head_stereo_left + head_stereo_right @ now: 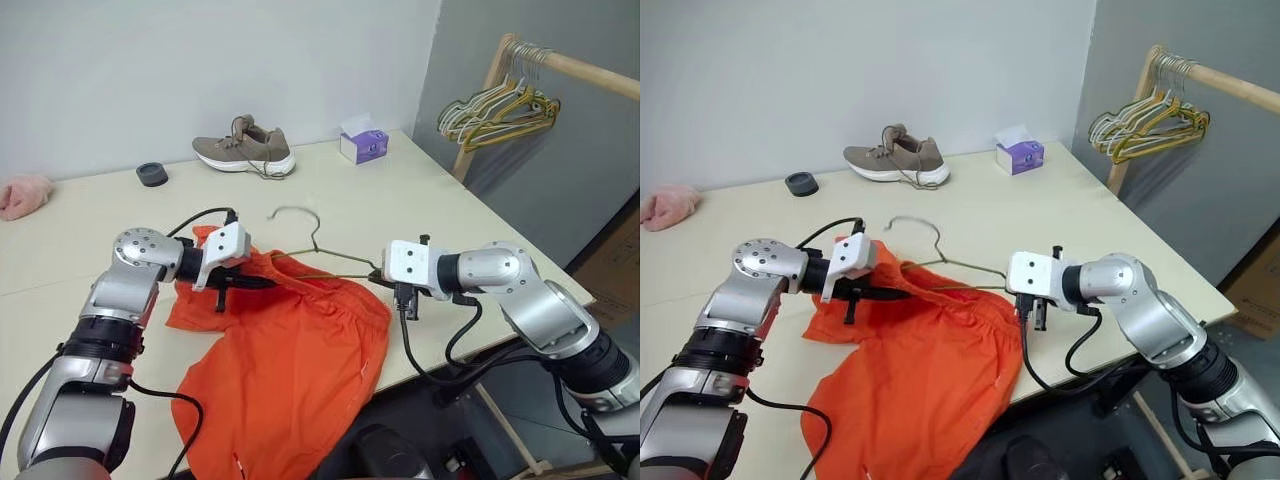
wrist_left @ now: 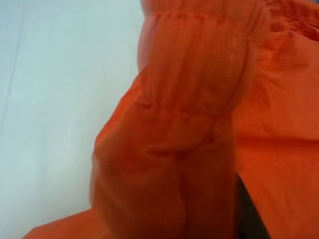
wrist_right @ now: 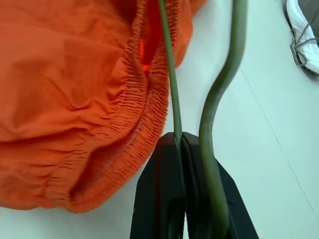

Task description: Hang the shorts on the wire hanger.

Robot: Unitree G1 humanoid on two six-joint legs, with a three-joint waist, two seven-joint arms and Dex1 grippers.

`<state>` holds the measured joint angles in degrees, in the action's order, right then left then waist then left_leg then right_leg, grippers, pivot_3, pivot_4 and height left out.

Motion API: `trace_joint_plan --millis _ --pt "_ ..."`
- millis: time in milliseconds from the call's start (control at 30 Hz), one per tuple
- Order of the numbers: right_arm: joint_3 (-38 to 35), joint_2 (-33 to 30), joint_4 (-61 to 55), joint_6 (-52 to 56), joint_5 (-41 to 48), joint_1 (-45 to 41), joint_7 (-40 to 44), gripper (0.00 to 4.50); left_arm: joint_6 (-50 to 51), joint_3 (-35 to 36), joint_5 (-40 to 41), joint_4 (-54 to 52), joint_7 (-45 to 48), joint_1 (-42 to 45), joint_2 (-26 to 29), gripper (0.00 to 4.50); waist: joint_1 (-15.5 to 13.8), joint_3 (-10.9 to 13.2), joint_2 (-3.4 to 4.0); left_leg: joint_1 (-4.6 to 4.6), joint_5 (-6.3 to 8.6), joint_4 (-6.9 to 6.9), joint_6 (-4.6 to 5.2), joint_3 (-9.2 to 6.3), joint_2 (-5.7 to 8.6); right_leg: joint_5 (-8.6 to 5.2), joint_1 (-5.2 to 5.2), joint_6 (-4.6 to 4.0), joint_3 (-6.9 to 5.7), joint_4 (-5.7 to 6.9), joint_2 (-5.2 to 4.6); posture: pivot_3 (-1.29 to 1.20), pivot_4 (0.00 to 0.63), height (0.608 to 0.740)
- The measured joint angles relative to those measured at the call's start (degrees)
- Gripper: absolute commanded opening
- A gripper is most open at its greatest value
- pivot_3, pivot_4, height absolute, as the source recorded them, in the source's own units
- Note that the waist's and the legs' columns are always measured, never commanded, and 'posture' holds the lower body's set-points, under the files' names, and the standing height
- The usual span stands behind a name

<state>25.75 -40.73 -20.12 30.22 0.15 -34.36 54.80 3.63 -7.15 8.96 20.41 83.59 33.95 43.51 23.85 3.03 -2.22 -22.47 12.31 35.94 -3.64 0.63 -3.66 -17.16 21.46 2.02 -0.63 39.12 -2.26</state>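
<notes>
The orange shorts (image 1: 290,360) lie bunched on the table's front part, and one leg hangs over the front edge. My left gripper (image 1: 262,284) is shut on their gathered waistband (image 2: 199,74) at the left side; the fabric hides its fingertips in the left wrist view. The olive-green wire hanger (image 1: 318,248) is held up off the table, its left part inside the waistband's opening, its hook (image 1: 915,222) pointing to the far side. My right gripper (image 3: 178,137) is shut on the hanger's thin wire at its right corner, right beside the waistband's elastic edge (image 3: 144,99).
A tan shoe (image 1: 245,150), a purple tissue box (image 1: 363,145) and a small black round thing (image 1: 153,174) stand at the table's back. A pink cloth (image 1: 22,195) lies far left. A wooden rack with bunched hangers (image 1: 500,110) stands right of the table.
</notes>
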Motion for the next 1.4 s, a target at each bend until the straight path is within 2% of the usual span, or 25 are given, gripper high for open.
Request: trace_joint_plan --millis 200,233,333,500,633,767,867,1000,1067,1333,1400 --pt "-0.2 -2.5 0.9 -8.0 -1.1 1.7 2.9 0.00 1.4 -0.3 0.4 -3.0 0.9 -2.3 0.0 0.01 0.0 0.0 0.00 0.01 0.00 0.00 0.00 0.01 0.00 0.00 -0.01 0.00 0.01 -0.01 0.00 -0.40 0.000 0.740" --pt "-0.3 -2.8 1.7 -9.4 -1.1 1.8 3.4 0.50 1.5 -0.4 0.8 -3.3 0.9 -2.5 0.0 0.00 0.0 0.0 0.00 0.01 0.00 0.01 0.00 0.01 0.00 0.00 -0.02 0.00 0.00 -0.01 0.00 -0.39 0.000 0.740" --pt "-2.1 -5.5 4.4 -13.2 -1.1 2.5 5.1 1.36 2.1 -0.1 1.1 -3.4 0.6 -3.2 0.7 0.00 0.0 0.0 0.00 0.01 0.00 0.01 0.00 0.01 0.00 0.00 -0.03 0.00 0.00 -0.02 0.00 -0.39 0.000 0.740" --pt "-7.1 -10.8 9.3 -17.0 -1.1 5.0 6.1 3.13 2.1 0.9 1.1 -3.5 -1.4 -6.0 3.7 0.00 0.0 0.0 0.02 0.06 0.00 -0.01 0.00 0.03 0.00 0.00 -0.04 0.00 0.02 -0.01 0.00 -0.39 0.000 0.740" --pt "-13.8 -13.5 8.1 -10.2 2.7 8.8 6.9 4.47 2.1 1.7 1.1 -3.6 -3.6 -7.3 4.0 0.00 -0.2 0.0 0.00 0.08 0.00 -0.01 0.00 0.02 -0.01 0.00 -0.08 0.00 0.01 -0.02 -0.01 -0.38 0.000 0.740" --pt "-18.7 -11.8 -0.7 7.8 13.6 17.0 7.2 4.47 4.1 4.2 2.3 -4.1 -6.7 -7.8 4.0 0.00 -0.3 0.0 -0.03 0.12 0.00 0.00 0.00 0.00 -0.02 0.00 -0.11 0.00 -0.01 0.01 0.00 -0.37 0.000 0.740" --pt "-18.9 -3.6 -5.8 18.3 18.7 19.7 1.9 4.47 7.5 5.5 4.5 -6.0 -7.7 -7.8 4.0 0.00 0.0 0.0 -0.05 0.15 0.00 -0.02 0.00 0.01 -0.04 0.00 -0.11 0.00 0.02 0.04 0.03 -0.36 0.000 0.740" --pt "-18.3 10.1 -7.2 29.4 22.4 19.6 -8.3 4.47 11.4 6.4 6.7 -8.7 -8.3 -7.8 3.9 0.00 -0.2 0.0 -0.05 0.10 0.00 -0.01 0.00 -0.02 -0.03 0.00 -0.08 0.01 0.00 0.05 0.03 -0.36 0.000 0.740" --pt "-18.2 14.4 -7.5 34.2 24.8 19.2 -11.3 4.47 12.5 6.6 7.1 -9.3 -8.5 -7.7 4.0 0.00 -0.4 0.0 -0.03 0.09 0.00 -0.01 0.00 0.01 0.00 0.00 -0.08 0.01 0.04 0.04 0.02 -0.35 0.000 0.740" --pt "-18.9 22.2 -7.8 47.7 32.7 17.1 -16.7 4.47 13.5 7.1 7.6 -9.3 -9.1 -6.9 4.0 0.00 -2.3 0.0 -0.04 0.08 0.00 0.00 0.00 0.00 -0.01 0.00 -0.05 0.00 0.02 0.06 0.03 -0.34 0.000 0.740" --pt "-18.7 23.3 -7.7 48.5 32.9 16.9 -17.9 3.91 13.5 7.1 7.7 -9.3 -9.2 -6.9 4.0 0.00 -2.6 0.0 -0.04 0.08 0.00 0.00 0.00 0.00 -0.01 0.00 -0.05 0.00 0.02 0.06 0.04 -0.34 0.000 0.740"
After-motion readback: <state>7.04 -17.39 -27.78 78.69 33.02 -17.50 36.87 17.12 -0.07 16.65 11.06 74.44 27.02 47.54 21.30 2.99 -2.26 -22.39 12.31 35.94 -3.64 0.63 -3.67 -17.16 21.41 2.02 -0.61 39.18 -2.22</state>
